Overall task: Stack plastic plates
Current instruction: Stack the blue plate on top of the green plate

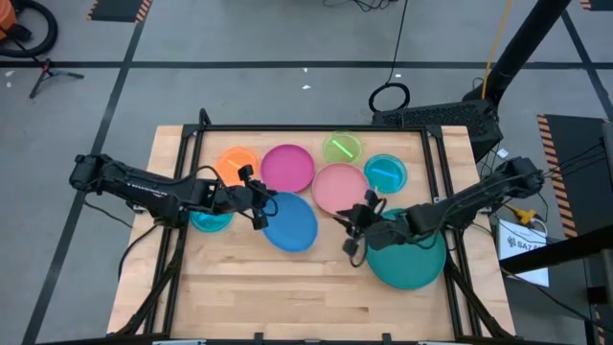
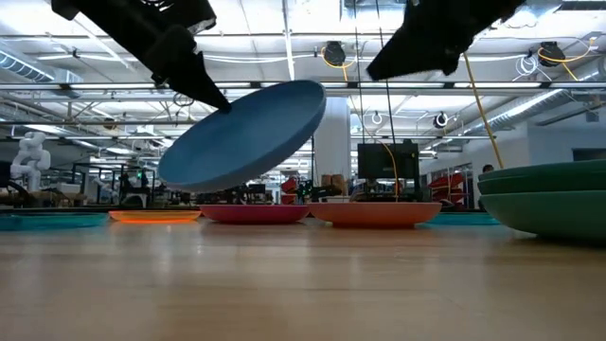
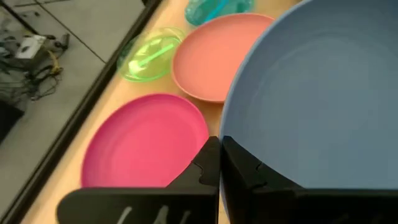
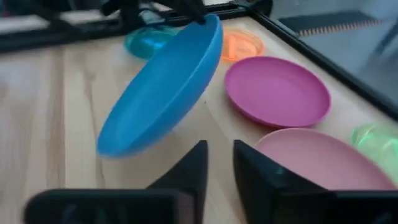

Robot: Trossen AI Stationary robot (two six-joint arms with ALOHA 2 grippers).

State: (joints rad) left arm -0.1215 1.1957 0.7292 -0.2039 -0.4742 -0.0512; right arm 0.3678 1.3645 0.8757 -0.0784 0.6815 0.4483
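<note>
A large blue plate (image 1: 295, 223) is in my left gripper (image 1: 260, 205), tilted and off the table in the low view (image 2: 248, 133). My right gripper (image 1: 355, 226) hovers open and empty between the blue plate and a stack of large teal and dark green plates (image 1: 410, 257), just near the salmon-pink plate (image 1: 338, 186). On the table's far half lie an orange plate (image 1: 235, 165), a magenta plate (image 1: 287, 168), a small lime plate (image 1: 342, 147) and a small light blue plate (image 1: 385, 172). A small teal plate (image 1: 210, 221) lies under my left arm. My left gripper (image 3: 219, 158) pinches the blue plate by its rim (image 3: 227, 134) on the side toward the table's left, one finger over the hollow face and one under it. The fingers come from the left, slanting down. The plate is lifted clear and slopes down from the held rim (image 2: 216, 102).
A dark frame rail (image 1: 316, 127) runs round the table top. Bare wood (image 1: 287, 287) fills the near half of the table. The stack of large plates (image 2: 559, 199) sits at the right, toward the near edge.
</note>
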